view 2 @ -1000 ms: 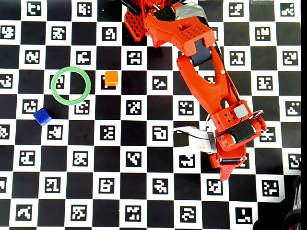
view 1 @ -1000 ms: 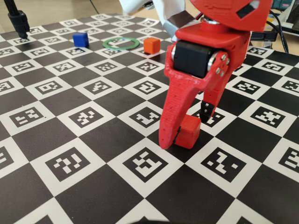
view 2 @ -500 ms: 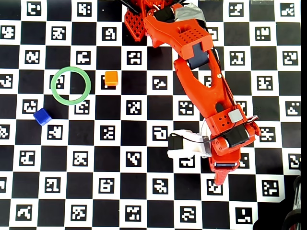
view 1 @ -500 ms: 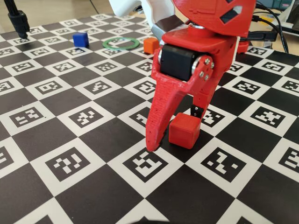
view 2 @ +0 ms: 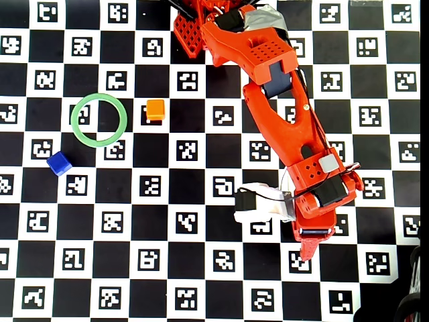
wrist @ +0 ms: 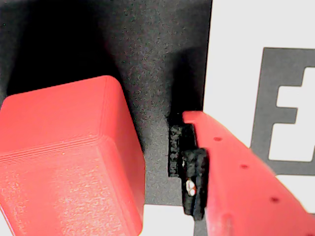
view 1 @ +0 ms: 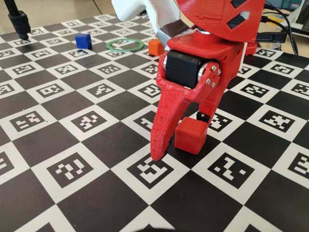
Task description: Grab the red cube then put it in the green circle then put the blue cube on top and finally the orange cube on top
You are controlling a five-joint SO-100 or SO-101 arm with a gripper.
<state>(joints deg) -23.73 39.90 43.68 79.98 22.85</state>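
- Red cube (view 1: 191, 137) is sitting on the table (view 1: 72, 140) nearest the fixed camera, between the spread jaws (view 1: 179, 136); in the wrist view the cube (wrist: 69, 162) is showing a clear gap to the black-padded finger (wrist: 189, 172), so nothing is pinching it yet.
- First step, the grab, seems to be in hand; next the jaws need closing squarely on the cube before lifting.
- Far back, the green ring (view 1: 125, 45) is lying empty, with the orange cube (view 1: 156, 47) just right of it and the blue cube (view 1: 83, 41) to its left.

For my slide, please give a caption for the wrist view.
Open gripper beside the red cube, one finger not touching it.
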